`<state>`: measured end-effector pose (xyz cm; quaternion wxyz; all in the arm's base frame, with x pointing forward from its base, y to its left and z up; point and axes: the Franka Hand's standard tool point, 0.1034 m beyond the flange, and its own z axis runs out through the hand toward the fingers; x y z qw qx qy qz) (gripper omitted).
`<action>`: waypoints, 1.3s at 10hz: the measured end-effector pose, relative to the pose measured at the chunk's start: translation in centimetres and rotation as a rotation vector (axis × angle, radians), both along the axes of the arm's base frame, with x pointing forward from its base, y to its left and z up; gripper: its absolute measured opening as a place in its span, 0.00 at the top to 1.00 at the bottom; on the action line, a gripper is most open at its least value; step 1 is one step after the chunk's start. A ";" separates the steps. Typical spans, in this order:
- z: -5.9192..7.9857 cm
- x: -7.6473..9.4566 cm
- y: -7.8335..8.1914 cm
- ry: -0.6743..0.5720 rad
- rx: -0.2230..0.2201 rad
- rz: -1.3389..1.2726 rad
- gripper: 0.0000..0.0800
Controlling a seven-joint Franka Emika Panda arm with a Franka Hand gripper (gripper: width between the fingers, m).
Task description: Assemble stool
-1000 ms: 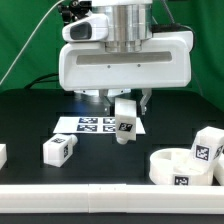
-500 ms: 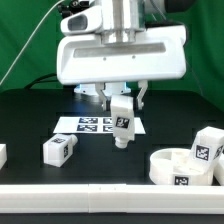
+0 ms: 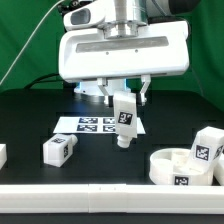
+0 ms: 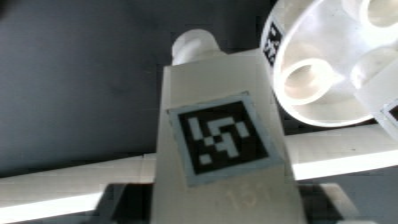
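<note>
"White chunky plastic leg with a square tag: position?"
"It was clamped between the fingers, tilted, held clear of the black surface, in front of the marker board."
"Round white disc seat?"
"It rested on the surface at the exterior view's right."

A broad white housing with rounded corners filled the upper centre of the exterior view. A grey metallic cylinder rose above it, with a black fitting at upper left. Below, the claw had dark fingers.
</note>
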<state>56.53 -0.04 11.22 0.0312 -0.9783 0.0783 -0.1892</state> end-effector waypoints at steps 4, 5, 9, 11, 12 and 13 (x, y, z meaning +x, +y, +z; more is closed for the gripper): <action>2.1 3.0 3.4 -0.059 0.029 0.062 0.59; 2.1 3.4 3.7 -0.067 0.028 0.067 0.59; 1.7 3.3 3.5 -0.065 0.024 0.065 0.59; 0.6 3.4 3.6 -0.066 0.020 0.060 0.59; 0.1 3.9 4.1 -0.065 0.025 0.061 0.59; -0.1 4.5 4.4 -0.067 0.030 0.063 0.59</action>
